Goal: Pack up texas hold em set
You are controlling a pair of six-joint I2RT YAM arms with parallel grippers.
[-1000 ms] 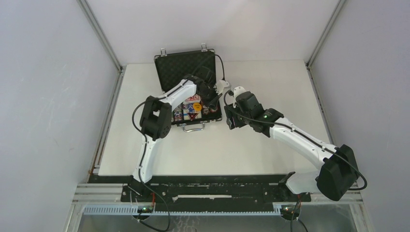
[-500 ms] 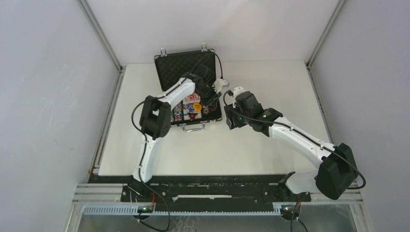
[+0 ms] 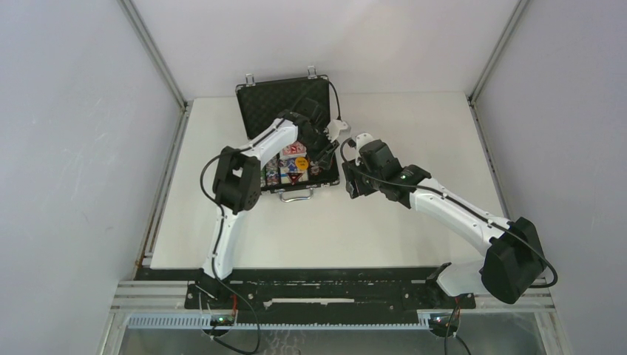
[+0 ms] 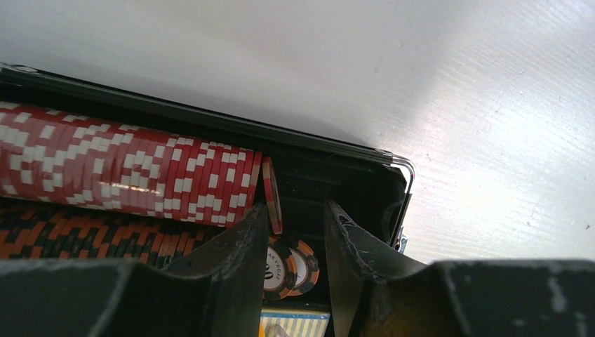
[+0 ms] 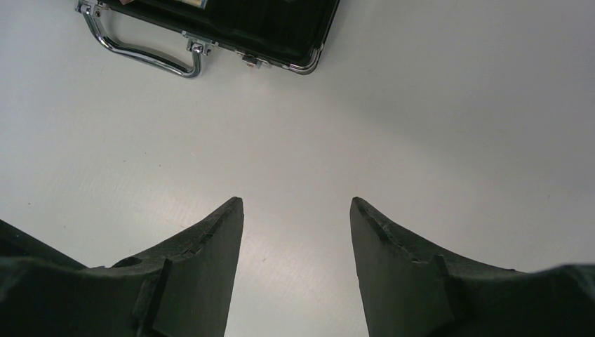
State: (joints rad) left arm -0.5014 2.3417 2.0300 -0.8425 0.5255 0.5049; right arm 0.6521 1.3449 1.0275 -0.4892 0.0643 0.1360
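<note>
L gripper is sitting low in case, fingers apart, nothing clamped. Red chip is leaning on end of red chip row, just beside one finger. R gripper is hovering released over table, near handle.

The left arm and right arm share one build: slim white links between chunky black joint housings, with thin black cables looping alongside. A green light glows on the right arm. The left end effector and right end effector have matte black, wedge-shaped fingers, scuffed along the edges.
</note>
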